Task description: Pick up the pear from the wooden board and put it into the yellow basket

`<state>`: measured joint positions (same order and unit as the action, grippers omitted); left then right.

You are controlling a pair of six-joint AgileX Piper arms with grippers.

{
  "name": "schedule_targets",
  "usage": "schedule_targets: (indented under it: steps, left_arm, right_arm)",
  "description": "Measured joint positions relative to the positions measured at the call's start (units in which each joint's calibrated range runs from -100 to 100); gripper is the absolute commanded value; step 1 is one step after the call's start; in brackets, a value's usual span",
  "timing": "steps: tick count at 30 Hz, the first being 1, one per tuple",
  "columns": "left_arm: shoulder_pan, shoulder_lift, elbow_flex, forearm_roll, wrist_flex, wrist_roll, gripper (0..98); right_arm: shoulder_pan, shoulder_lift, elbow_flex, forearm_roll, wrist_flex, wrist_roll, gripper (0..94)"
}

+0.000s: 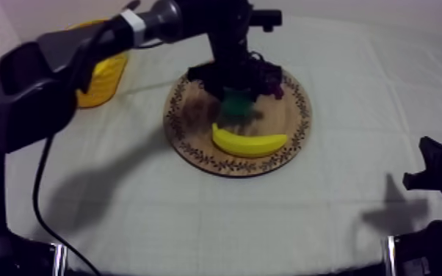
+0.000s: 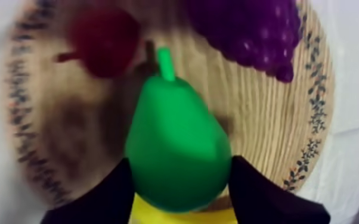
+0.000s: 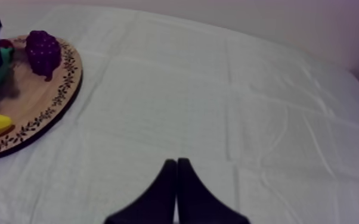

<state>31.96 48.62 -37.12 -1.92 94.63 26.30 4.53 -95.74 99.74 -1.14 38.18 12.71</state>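
Pear (image 2: 176,143) gripped by left claw (image 2: 180,164) at board (image 1: 187,125) centre; banana (image 1: 250,142) 6 o'clock, grapes (image 1: 272,79) 1 o'clock; right claw (image 3: 176,162) closed, empty.

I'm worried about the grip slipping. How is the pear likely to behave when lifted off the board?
The pear looks smooth and rigid, so it probably won't squash but may slip. The left gripper has its jaws at the rounded belly, which curves away, so it might pivot. Being a toy, it is likely light.
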Motion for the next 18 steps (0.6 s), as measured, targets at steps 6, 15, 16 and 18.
schedule_targets:
  steps: [6, 15, 16, 18]
  left_arm:
    - [-2.7, -14.2, 6.7, -4.86, 4.3, 2.8, 50.4]
    - [-12.0, -33.7, 17.1, -7.69, 4.8, 1.9, 51.0]
    - [-13.2, -34.9, 18.4, -7.84, 4.3, 1.6, 51.1]
    - [-15.3, -36.2, 20.8, -8.01, 3.2, 1.0, 51.2]
  right_arm:
    - [0.0, 0.0, 0.0, 0.0, 0.0, 0.0, 0.3]
    - [0.0, 0.0, 0.0, 0.0, 0.0, 0.0, 0.3]
    - [0.0, 0.0, 0.0, 0.0, 0.0, 0.0, 0.3]
    - [0.0, 0.0, 0.0, 0.0, 0.0, 0.0, 0.3]
